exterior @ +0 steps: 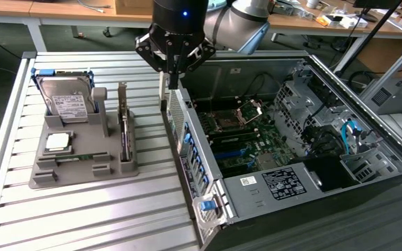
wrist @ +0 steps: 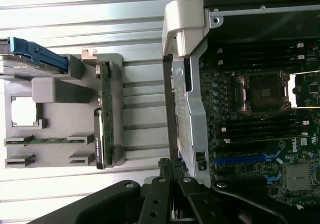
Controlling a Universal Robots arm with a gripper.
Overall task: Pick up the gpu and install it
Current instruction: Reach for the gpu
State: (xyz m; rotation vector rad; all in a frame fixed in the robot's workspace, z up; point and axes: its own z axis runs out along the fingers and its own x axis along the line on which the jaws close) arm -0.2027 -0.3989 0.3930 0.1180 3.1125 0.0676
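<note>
The gpu stood on edge in 1 narrow slot of the grey holder, along the holder's side nearest the computer case. It was untouched and fully seated. On the holder's opposite side the hard drive stood upright, with a memory stick standing on edge near the holder's front edge.

The gripper hung off the holder, past its case side and above the case's rear wall. It was well apart from the gpu, with its 2 fingers clenched together on nothing.

Judging by this, the step in hand was the reach for the card, and the pick was not yet made. To do it well, the arm would want to centre over the holder's gpu slot. The fingers would need to be spread wider than the card's thickness and lined up so the pads met its 2 flat faces, not its ends. A grasp near the middle of the top edge looked safest, since an off-centre hold could tilt the thin board and bind it in the slot. The descent should be straight, and should stop before the fingertips struck the holder's walls.
</note>
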